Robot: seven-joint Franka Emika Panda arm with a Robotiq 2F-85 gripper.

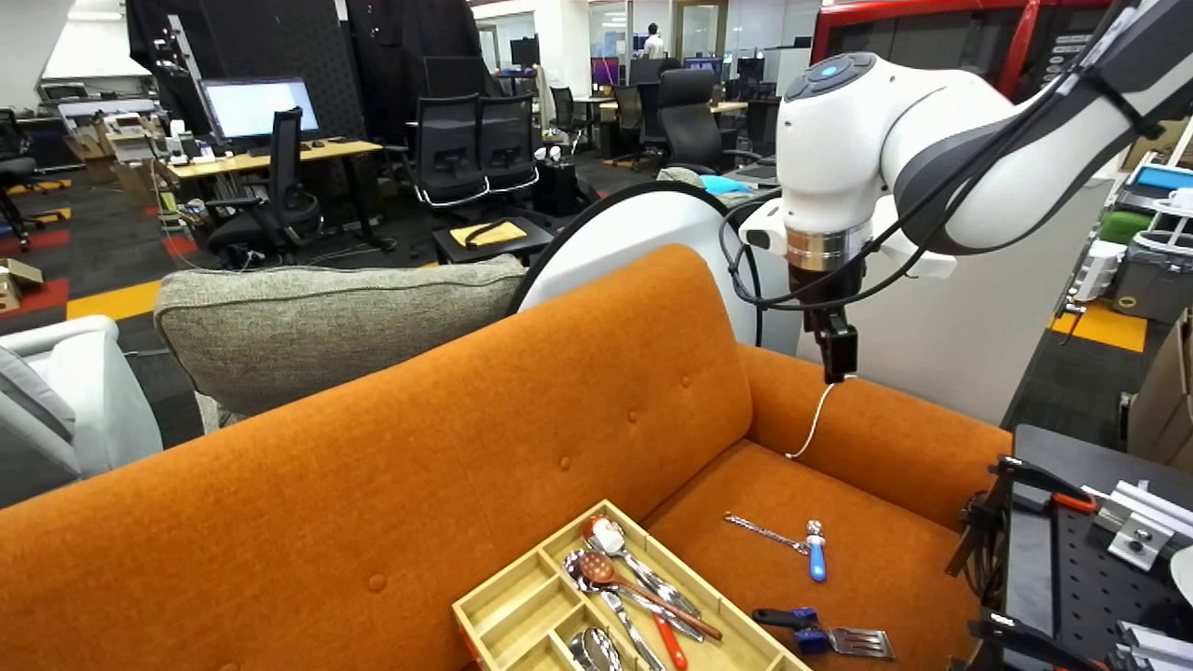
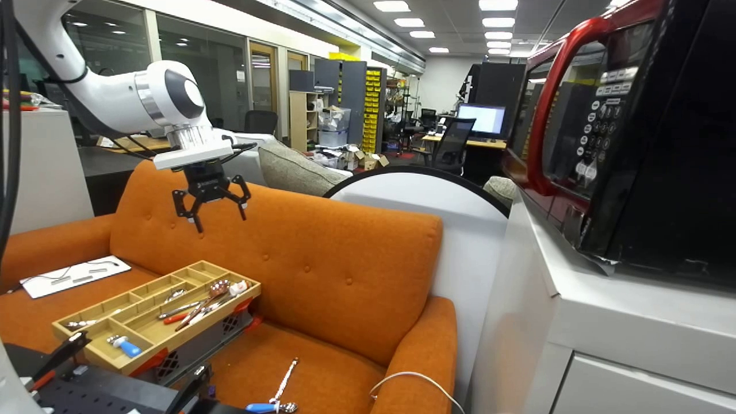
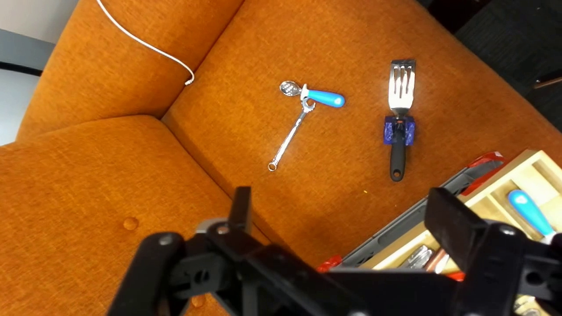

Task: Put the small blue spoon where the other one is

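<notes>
The small blue spoon lies on the orange sofa seat, with a blue handle and silvery bowl; it shows in the wrist view [image 3: 325, 98] and in both exterior views [image 1: 816, 559] [image 2: 261, 407]. Its neck touches or lies beside the end of a silver wrench [image 3: 290, 136]. Another blue-handled spoon [image 2: 127, 347] lies in an end compartment of the wooden cutlery tray [image 2: 230, 305]; it also shows in the wrist view [image 3: 529, 210]. My gripper [image 2: 222, 224] is open and empty, high above the sofa. In the wrist view its fingers [image 3: 340, 193] stand wide apart, with nothing between them.
A slotted spatula [image 3: 400, 87] with a black handle rests on a dark blue block on the seat. The tray sits on a grey crate [image 3: 390, 232]. A black table with clamps [image 1: 1072, 550] stands at the sofa's front. A white cord [image 3: 149, 46] hangs over the armrest.
</notes>
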